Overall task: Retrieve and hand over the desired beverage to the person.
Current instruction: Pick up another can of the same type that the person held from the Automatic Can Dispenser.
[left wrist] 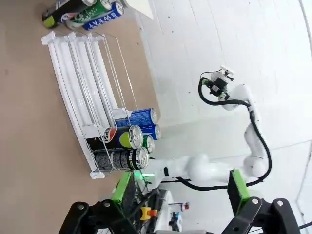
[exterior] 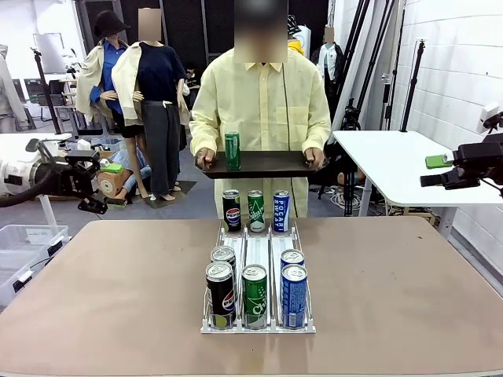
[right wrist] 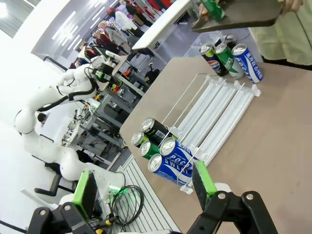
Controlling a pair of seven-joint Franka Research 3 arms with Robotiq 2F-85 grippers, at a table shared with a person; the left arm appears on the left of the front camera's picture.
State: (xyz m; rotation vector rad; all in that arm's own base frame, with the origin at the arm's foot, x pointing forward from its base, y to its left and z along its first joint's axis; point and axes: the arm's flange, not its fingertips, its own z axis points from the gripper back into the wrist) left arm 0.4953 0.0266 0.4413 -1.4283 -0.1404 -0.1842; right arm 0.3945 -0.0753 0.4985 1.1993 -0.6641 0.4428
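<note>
I am keeping both black, green-padded grippers wide apart and empty: left gripper [left wrist: 180, 189] at nine o'clock, right gripper [right wrist: 144, 189] at three o'clock of the clear wire can rack [exterior: 259, 326]. The green aluminium can [exterior: 254, 294], probably not the wanted one, is standing upright in the rack's front middle lane, about equally near both.

Person [exterior: 261, 106] in pale-yellow shirt at far side; holds dark tray [exterior: 271, 165]; green can [exterior: 233, 151] upright atop.

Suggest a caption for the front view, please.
Person holds tray with green can beyond the rack; left gripper and right gripper open.
</note>
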